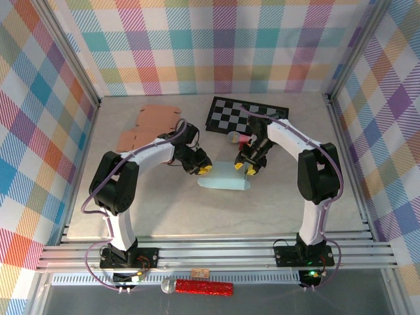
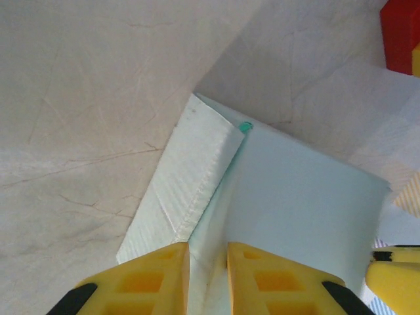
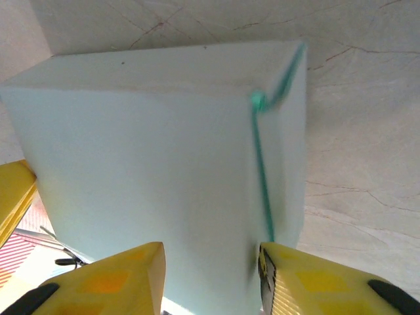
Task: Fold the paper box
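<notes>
Left gripper (image 2: 209,272) is squeezed down to a narrow gap, with a folded edge of the paper box (image 1: 223,178) running in between its fingers. Right gripper (image 3: 210,279) sits wider and is part open at the box's right side edge. The box is mid-table (image 1: 164,210), its long axis running roughly left-right along the near edge.
</notes>
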Tool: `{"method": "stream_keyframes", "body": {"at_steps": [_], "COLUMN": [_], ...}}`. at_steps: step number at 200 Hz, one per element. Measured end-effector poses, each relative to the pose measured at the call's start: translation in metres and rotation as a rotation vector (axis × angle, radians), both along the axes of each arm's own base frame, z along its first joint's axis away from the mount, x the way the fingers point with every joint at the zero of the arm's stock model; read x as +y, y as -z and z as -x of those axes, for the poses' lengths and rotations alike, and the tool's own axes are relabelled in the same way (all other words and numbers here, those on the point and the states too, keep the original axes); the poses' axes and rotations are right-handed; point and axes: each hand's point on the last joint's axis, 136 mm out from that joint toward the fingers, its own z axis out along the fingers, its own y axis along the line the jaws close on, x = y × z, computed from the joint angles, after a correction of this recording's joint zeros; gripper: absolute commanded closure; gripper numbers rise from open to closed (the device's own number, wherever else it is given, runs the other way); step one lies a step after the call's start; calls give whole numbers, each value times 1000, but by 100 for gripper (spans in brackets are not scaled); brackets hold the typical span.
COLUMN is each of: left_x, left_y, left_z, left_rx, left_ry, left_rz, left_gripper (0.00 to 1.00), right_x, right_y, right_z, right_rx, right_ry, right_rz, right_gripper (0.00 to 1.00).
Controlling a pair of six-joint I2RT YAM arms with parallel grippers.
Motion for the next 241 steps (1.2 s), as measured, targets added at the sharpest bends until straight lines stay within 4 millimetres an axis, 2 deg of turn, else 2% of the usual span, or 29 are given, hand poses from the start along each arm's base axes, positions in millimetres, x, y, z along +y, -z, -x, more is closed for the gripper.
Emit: {"method": "stream_keyframes", "body": {"at_steps": [26,67,81,171,204,241], "left_x": [-1,0,0,5,5,4], "left_y": [2,4,4,4,1,0], "left_z": [3,7,7,10,11,11], "left_rx": [-1,6,2,3,-4,-5], "left_ry": [8,20,24,42,48,50], "left_rz": [-15,-31,-32,-62,-63,-55], "left_gripper": [77,76,75,64,64,69], "right_x": [-3,-7,-8,-12,-11,-11], "right_y": [-1,0,2,28,32,39], "right_z": [0,1,3,14,13,13], "right_rx": [-9,-23,-29,0,-4,-2], "right_ry": [-22,-55,-67,-76,-77,-84], "right_rz": [13,32,29,32,30,30], "right_gripper": [54,42,42,50,54,57]}}
